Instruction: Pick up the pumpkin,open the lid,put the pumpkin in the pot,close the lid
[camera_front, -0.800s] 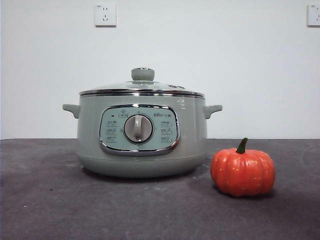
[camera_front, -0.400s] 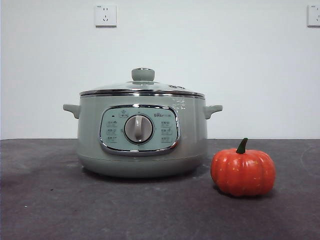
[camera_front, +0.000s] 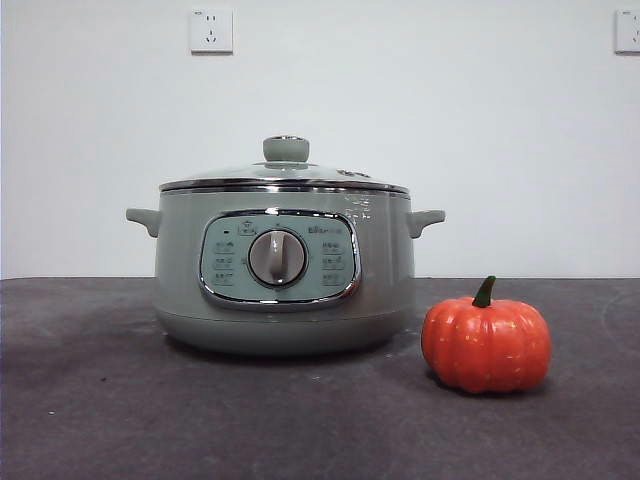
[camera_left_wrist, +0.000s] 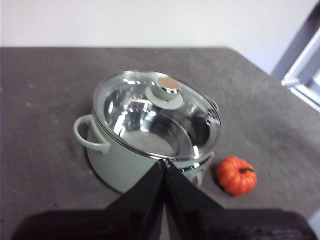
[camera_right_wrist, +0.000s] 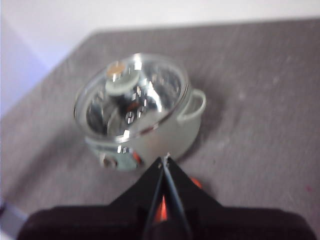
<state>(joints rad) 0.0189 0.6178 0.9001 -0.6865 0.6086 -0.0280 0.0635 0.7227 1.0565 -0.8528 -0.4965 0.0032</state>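
The sage-green pot (camera_front: 285, 265) stands on the dark table with the glass lid (camera_front: 285, 178) closed on it, its knob (camera_front: 286, 149) on top. The orange pumpkin (camera_front: 486, 343) sits on the table to the right of the pot, a little nearer the camera. In the left wrist view the pot (camera_left_wrist: 120, 167), the lid (camera_left_wrist: 155, 112) and the pumpkin (camera_left_wrist: 236, 175) lie below my left gripper (camera_left_wrist: 164, 162), which is shut and empty, high above the table. My right gripper (camera_right_wrist: 165, 161) is shut and empty, high up and short of the pot (camera_right_wrist: 150, 135); the pumpkin (camera_right_wrist: 196, 183) shows mostly hidden behind its jaws.
A dark grey table (camera_front: 120, 400) runs to a white wall with two sockets (camera_front: 211, 30). The table's edge and a window frame (camera_left_wrist: 300, 65) show in the left wrist view. No arm shows in the front view.
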